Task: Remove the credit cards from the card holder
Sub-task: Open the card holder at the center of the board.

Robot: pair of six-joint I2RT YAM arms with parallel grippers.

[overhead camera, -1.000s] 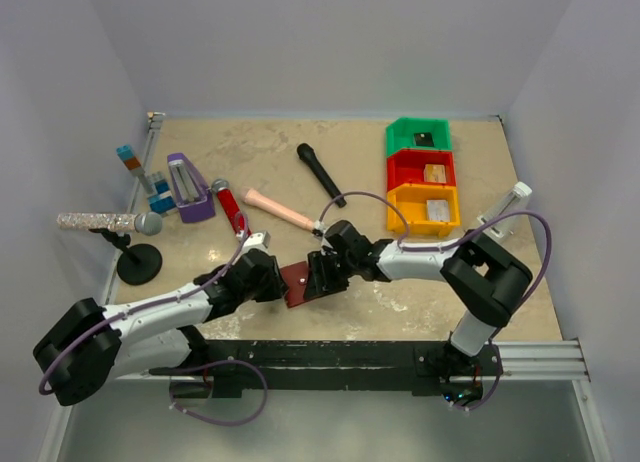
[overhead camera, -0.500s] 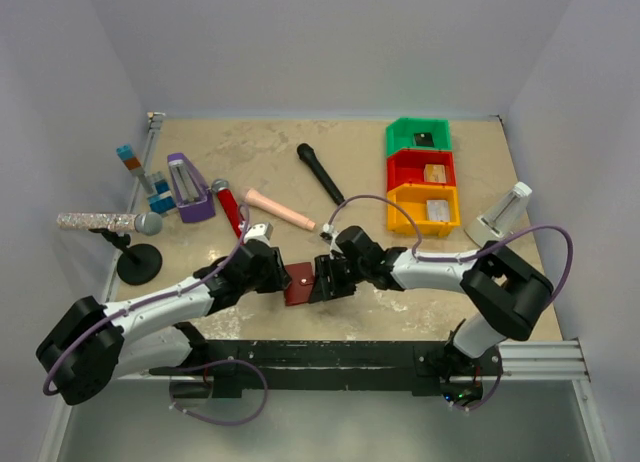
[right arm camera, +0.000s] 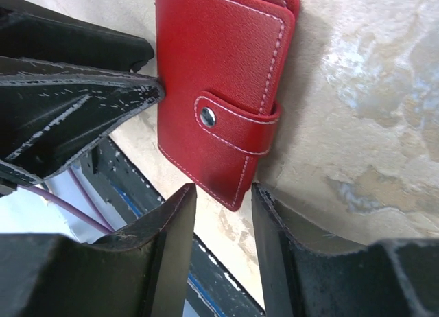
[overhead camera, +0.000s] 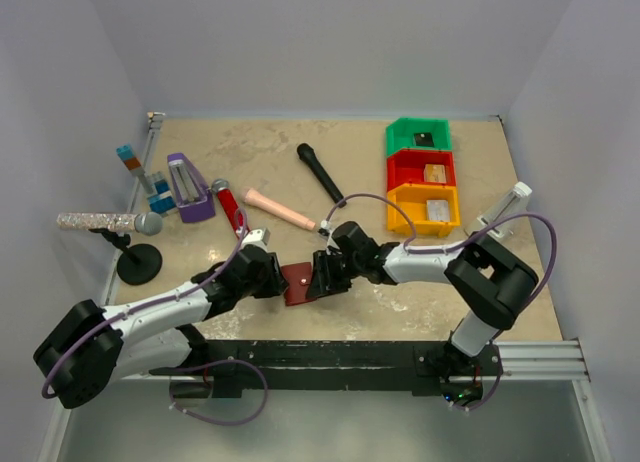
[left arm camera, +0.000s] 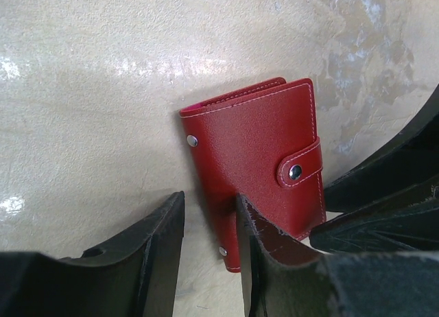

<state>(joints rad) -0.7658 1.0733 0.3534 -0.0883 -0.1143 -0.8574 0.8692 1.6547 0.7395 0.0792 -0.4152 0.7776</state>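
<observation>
Card holder (left arm camera: 254, 159) snapped shut, contents hidden

Dark red card holder (left arm camera: 254, 162), snapped shut, lying flat.

Was a mottled beige table (overhead camera: 270, 152); bore the snapped-shut card holder (overhead camera: 298, 282) at six o'clock, three coloured bins (overhead camera: 392, 172) at two, a black microphone (overhead camera: 320, 174) at twelve.

Green bin (overhead camera: 393, 140), red bin (overhead camera: 400, 172), yellow bin (overhead camera: 402, 210) in row R; black mic (overhead camera: 320, 173) mid; red mic (overhead camera: 230, 210) by purple holder (overhead camera: 188, 190).
</observation>
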